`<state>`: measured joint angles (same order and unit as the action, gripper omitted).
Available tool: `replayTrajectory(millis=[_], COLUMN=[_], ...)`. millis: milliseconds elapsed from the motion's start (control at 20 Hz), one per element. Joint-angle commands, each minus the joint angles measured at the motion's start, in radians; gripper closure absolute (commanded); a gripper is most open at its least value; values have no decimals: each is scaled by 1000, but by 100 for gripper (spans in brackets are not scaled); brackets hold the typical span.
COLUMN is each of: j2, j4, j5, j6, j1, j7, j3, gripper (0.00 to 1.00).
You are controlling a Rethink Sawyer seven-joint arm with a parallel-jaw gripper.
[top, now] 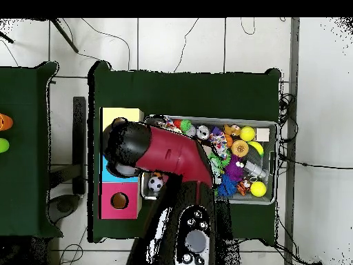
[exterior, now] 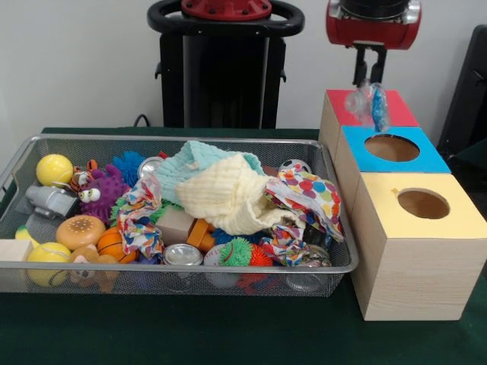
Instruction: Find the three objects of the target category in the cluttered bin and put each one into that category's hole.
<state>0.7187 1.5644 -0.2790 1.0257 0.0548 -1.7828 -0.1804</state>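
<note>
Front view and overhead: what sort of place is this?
Probably a robotics lab set up for a sorting test. A green-covered table holds a wire mesh bin of toys and cloths beside three wooden boxes with holes in coloured tops. Cables trail across a bare tiled floor.

Dark green table (exterior: 228, 334), second green table (top: 27, 138) alongside

A silver wire bin (exterior: 327, 163) holds a cream cloth (exterior: 228, 199), a pale teal cloth (exterior: 181, 171), a polka-dot cloth (exterior: 313, 194), a purple spiky toy (exterior: 103, 192) and yellow balls (exterior: 54, 169), beside wooden boxes topped red (exterior: 396, 110), blue (exterior: 426, 156) and yellow (exterior: 456, 217), on a dark green tabletop (exterior: 190, 331), with what looks like a clear bluish wrapper (exterior: 369, 103) at the black pincer (exterior: 369, 76).
</note>
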Motion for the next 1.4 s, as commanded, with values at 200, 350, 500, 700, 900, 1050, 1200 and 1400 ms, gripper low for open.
replayTrajectory(millis=[200, 350, 500, 700, 900, 1050, 1200, 1400], j2=[-55, -53, -57, -70, -79, -95, -121, -164], j4=[30, 86, 135, 151, 170, 159, 120, 72], j5=[-60, -90, -102, -85, -77, -62, -41, -18], j6=[-91, -152, -216, -265, -322, -339, -332, -342], j1=[42, 17, -13, -18, -30, -21, 10, 45], j7=[-331, -281, -215, -187, -163, -173, -210, -235], j3=[33, 63, 92, 97, 120, 119, 97, 70], gripper=[100, 100, 100, 100, 100, 100, 100, 100])
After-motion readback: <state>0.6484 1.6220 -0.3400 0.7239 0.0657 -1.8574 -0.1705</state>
